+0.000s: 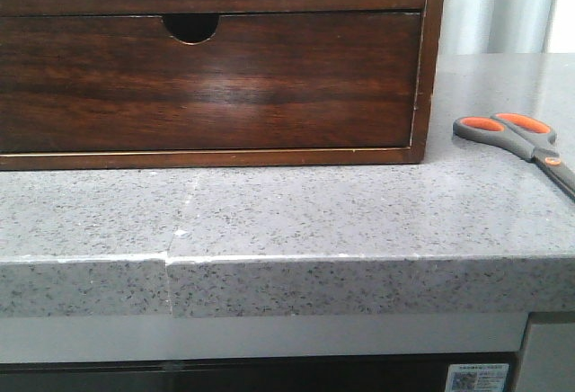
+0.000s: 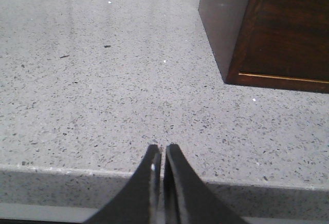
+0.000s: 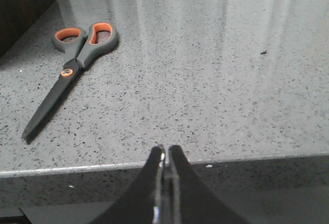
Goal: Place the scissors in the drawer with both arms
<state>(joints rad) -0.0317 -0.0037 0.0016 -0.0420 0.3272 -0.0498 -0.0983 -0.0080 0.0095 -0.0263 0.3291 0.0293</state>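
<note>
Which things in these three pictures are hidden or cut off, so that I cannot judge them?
- Drawer inside: front view, the closed front hides it.
- Drawer's left end: cut off by the front view's left edge.
- Scissors blade tips: cut off by the front view's right edge; the right wrist view shows the whole scissors.
- White object above the drawer: front view, cut by the top edge.
- Left gripper and right gripper: only fingertips show, arms out of frame.

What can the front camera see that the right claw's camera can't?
Only the front view shows the drawer, shut, with its half-round notch, and just the handle end of the scissors.

Only the right wrist view shows the whole scissors, blades closed, and the right claw, shut and empty, at the counter's edge.

Both show the scissors lying flat on the speckled grey counter.
</note>
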